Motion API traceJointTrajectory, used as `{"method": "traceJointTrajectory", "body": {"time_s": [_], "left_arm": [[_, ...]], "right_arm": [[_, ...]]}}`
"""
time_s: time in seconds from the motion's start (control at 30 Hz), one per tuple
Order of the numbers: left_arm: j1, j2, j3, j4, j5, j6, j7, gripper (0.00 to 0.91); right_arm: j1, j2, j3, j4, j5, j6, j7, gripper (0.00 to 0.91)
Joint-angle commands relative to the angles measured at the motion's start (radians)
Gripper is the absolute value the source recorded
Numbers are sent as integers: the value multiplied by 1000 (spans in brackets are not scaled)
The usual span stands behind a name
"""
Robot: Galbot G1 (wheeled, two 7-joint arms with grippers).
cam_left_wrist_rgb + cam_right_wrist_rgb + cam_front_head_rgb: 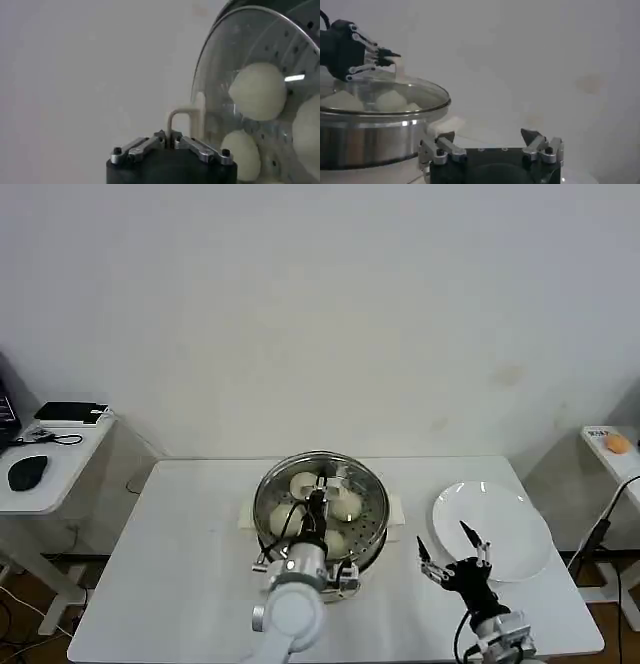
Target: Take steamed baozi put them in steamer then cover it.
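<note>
The steamer (pixel 262 502), a shiny steel pot with white side handles, stands at the table's middle. Several cream-white baozi (pixel 303 484) lie inside on the perforated tray; they also show through the glass (pixel 257 90). The cover (pixel 355 484), a clear glass lid with a metal rim, sits over the pot's rim (pixel 420 97). My left gripper (pixel 320 502) is above the lid's centre, shut on the cover's cream bar handle (pixel 182 117). My right gripper (pixel 453 552) hangs open and empty to the right of the pot, by the table's front edge.
A flat white plate (pixel 510 534) lies at the table's right, just behind the right gripper. A side desk with a black mouse (pixel 27 472) stands far left. Another small table holding an orange object (pixel 618 443) stands far right. A wall runs behind.
</note>
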Motion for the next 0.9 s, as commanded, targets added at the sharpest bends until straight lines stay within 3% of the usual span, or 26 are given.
{"method": "traceJointTrajectory", "body": {"time_s": [0.03, 0.5, 0.53, 0.9], "left_arm": [[1, -6, 2, 9, -5, 0, 6, 0], [-1, -6, -1, 12, -56, 4, 10, 20], [-2, -5, 0, 10, -60, 2, 9, 907], [23, 22, -10, -57, -70, -6, 8, 907]], "right_arm": [[0, 1, -4, -2, -2, 2, -1, 907], [1, 1, -14, -3, -8, 3, -5, 907], [1, 1, -13, -3, -8, 4, -5, 907], [0, 6, -26, -3, -19, 4, -5, 907]]}}
